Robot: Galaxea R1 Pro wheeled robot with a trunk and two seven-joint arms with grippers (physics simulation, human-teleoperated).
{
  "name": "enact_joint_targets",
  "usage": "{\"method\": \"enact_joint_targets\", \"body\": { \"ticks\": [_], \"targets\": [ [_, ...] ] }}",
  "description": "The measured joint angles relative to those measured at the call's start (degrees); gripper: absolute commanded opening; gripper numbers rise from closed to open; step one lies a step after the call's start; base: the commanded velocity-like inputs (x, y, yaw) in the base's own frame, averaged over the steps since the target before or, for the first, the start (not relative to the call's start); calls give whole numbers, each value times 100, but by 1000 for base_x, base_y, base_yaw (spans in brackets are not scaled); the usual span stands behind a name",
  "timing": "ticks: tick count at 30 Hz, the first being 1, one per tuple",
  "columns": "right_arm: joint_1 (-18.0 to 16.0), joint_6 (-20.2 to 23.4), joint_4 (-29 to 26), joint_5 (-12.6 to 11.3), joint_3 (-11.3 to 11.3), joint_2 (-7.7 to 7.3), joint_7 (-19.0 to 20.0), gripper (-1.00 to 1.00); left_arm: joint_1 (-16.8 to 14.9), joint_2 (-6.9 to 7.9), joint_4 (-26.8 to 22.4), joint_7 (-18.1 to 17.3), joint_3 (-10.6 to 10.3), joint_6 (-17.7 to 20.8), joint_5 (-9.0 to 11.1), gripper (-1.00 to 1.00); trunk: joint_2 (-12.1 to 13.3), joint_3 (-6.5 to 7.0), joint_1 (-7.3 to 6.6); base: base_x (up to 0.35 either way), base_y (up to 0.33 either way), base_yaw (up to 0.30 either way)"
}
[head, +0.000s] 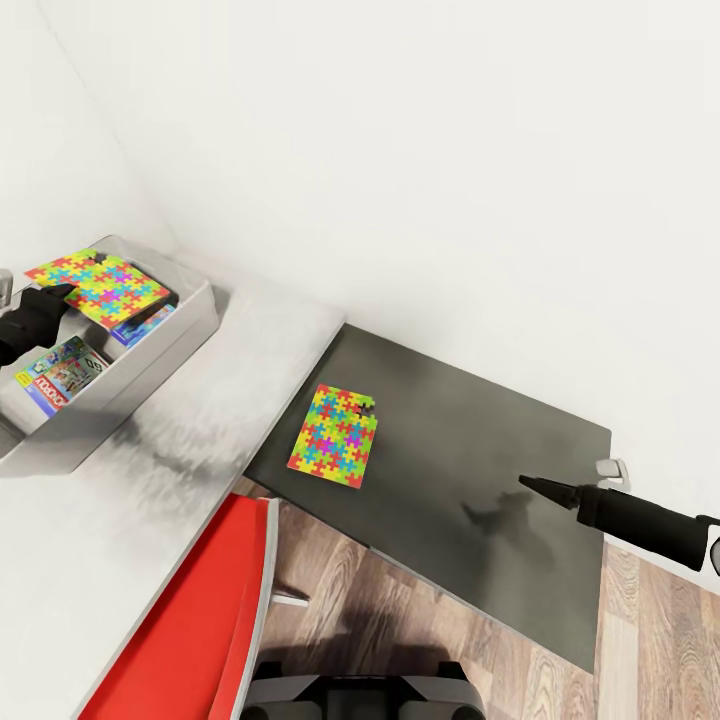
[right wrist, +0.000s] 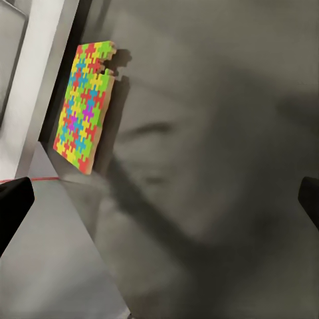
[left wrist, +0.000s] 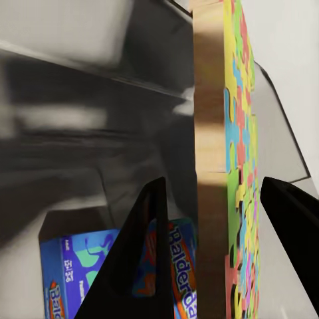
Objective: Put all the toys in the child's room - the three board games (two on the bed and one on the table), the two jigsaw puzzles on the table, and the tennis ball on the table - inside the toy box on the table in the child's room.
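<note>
Your head camera is looking down from high over the corner of the room, seeing the light table, the toy box at the left and the low dark table top against the white wall. Your left wrist camera is sitting very near, inside the toy box, looking along the edge of one jigsaw puzzle; it is sharing this puzzle with the head view. Your right wrist camera is looking down at the dark table top from a moderate distance, and it is sharing with the head view the second puzzle that is lying there.
</note>
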Motion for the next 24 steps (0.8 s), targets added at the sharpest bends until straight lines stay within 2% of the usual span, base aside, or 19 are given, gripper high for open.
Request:
{"method": "enact_joint_targets", "body": {
  "ticks": [24],
  "targets": [
    [-2, 0, 0, 0, 31, 0, 0, 100, 6, 8, 5, 2, -1, 0, -22, -100, 0, 0, 0, 0, 0, 0]
  ]
}}
